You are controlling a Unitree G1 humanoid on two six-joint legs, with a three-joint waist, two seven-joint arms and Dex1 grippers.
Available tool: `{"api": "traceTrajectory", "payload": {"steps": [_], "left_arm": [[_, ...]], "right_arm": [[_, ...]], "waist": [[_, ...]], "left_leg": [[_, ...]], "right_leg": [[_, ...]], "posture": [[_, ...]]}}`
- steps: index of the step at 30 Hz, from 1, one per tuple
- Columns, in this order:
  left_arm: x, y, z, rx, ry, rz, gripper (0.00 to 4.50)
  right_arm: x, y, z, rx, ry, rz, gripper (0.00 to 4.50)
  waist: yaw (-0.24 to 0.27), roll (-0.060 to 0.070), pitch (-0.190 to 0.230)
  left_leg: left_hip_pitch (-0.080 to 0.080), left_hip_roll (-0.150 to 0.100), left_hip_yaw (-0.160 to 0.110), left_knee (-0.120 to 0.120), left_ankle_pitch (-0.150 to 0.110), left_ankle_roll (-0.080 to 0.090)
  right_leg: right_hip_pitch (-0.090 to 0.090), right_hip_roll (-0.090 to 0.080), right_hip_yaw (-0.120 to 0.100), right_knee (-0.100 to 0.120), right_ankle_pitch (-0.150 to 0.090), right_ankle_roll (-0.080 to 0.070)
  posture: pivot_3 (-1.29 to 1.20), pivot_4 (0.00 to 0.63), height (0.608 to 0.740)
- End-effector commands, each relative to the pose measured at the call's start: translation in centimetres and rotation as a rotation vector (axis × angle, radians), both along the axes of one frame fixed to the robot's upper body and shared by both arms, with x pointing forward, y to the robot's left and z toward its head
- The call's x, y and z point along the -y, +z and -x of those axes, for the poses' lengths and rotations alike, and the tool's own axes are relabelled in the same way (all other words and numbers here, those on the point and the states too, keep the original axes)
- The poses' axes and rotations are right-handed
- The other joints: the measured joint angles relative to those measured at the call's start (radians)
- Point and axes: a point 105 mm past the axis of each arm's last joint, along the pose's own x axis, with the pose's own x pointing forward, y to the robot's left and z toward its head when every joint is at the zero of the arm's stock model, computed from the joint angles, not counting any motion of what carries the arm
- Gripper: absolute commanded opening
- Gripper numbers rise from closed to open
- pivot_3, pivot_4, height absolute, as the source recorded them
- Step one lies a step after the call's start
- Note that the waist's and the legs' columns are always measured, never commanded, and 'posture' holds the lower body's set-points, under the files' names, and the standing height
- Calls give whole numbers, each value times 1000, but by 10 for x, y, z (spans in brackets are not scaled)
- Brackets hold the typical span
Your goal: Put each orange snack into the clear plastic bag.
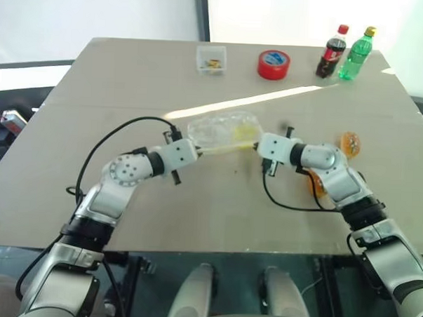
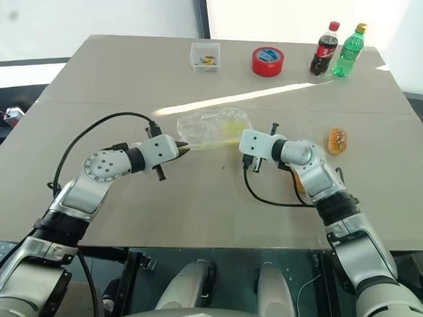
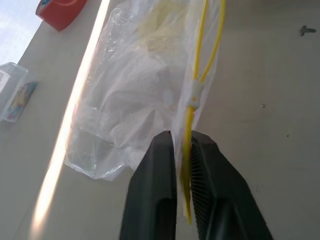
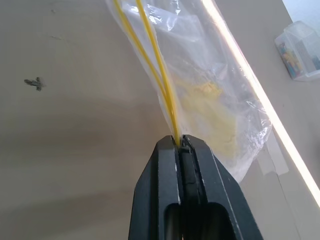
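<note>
The clear plastic bag lies between my two grippers on the middle of the table, its yellow strip running from one to the other. My left gripper is closing on one end of the strip. At the other end my right gripper is shut on the strip. A pale yellow patch shows through the bag. One orange snack lies on the table to the right of my right arm. A second orange snack peeks out from under my right forearm, mostly hidden.
Along the table's far edge stand a small clear box, a red tape roll, a cola bottle and a green bottle. A bright streak of sunlight crosses the tabletop behind the bag.
</note>
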Motion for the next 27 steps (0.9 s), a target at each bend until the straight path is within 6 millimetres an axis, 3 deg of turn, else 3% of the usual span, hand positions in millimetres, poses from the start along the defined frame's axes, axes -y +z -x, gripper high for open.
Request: {"api": "traceTrajectory", "payload": {"steps": [1,14,18,20,21,24,26,27], "left_arm": [[1,10,-5,46,-11,-19,44],[1,1,-8,34,0,-17,44],[3,0,-8,30,1,-11,0],[3,0,-8,30,3,-9,0],[2,0,-9,30,4,-9,0],[2,0,-8,30,4,-8,0],[4,1,-8,33,1,-3,0],[6,1,-8,35,-2,1,0]], "right_arm": [[-1,16,3,37,8,-47,0],[8,30,19,3,20,-132,0],[7,27,23,-19,21,-137,1051],[7,26,22,-24,12,-118,2107],[8,26,22,-28,13,-112,2356],[7,34,21,-18,7,-149,2356],[-5,45,27,-36,44,-236,2356],[-10,49,30,-45,62,-269,2097]], "waist": [[-3,0,0],[-6,0,0],[-6,0,0],[-6,0,0],[-6,0,0],[-6,0,0],[-6,0,0],[-8,0,0]], "left_leg": [[0,0,0,0,0,0],[0,0,0,0,0,0],[0,0,0,1,0,0],[0,0,0,1,0,0],[0,0,0,1,0,0],[0,0,0,1,0,0],[0,0,0,1,0,0],[0,0,-1,1,0,0]], "right_leg": [[0,0,0,0,0,0],[0,0,0,1,0,0],[0,0,0,1,0,0],[0,0,0,1,0,0],[0,0,0,2,0,0],[0,0,0,2,0,0],[0,0,0,2,0,0],[0,0,0,2,0,0]], "posture": [[0,150,740],[0,150,740],[0,150,740],[0,150,740],[0,150,740],[0,150,740],[0,150,740],[0,150,740]]}}
